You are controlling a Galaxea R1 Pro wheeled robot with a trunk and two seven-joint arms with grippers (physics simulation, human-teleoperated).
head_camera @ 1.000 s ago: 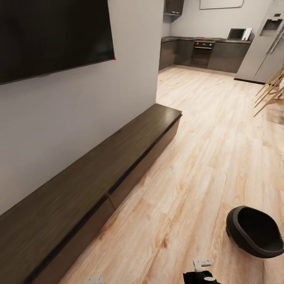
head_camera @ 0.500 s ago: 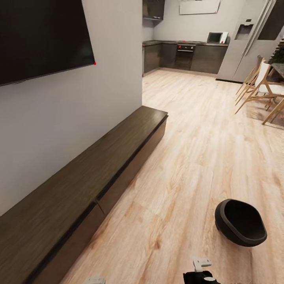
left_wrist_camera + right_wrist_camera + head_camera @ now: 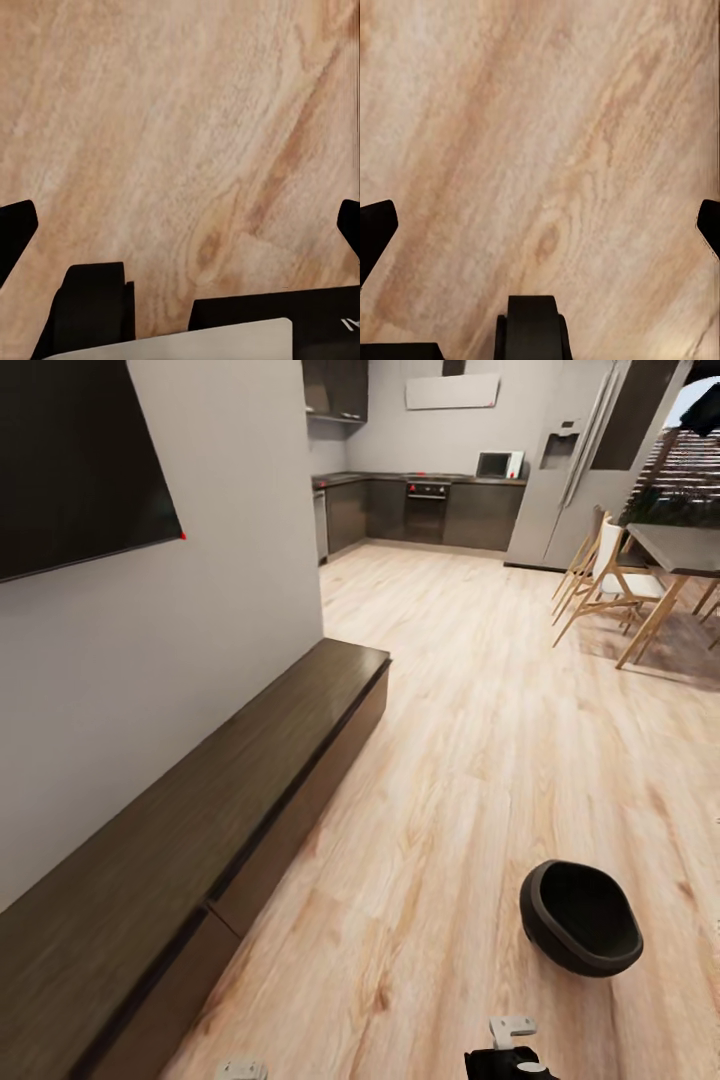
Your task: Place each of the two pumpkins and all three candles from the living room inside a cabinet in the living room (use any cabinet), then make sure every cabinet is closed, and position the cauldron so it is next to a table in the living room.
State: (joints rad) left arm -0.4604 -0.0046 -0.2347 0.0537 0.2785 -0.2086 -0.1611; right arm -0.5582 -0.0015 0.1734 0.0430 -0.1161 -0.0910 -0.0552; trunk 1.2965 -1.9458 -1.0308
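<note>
Your cauldron (image 3: 581, 916) sits tilted on the wood floor (image 3: 470, 760), apart from the closed cabinet (image 3: 200, 830) along the wall. Your left end effector (image 3: 180, 225) and right end effector (image 3: 540, 225) both hang spread wide over bare floor; neither holds anything.

The right tool (image 3: 540, 225) hangs over bare wood-grain floor (image 3: 547, 135), its dark fingertips (image 3: 375, 229) spread wide at the edges, apparently holding nothing.

Pale wood floor (image 3: 480, 720) with black cauldron (image 3: 580, 918) and long cabinet (image 3: 200, 830) on it
</note>
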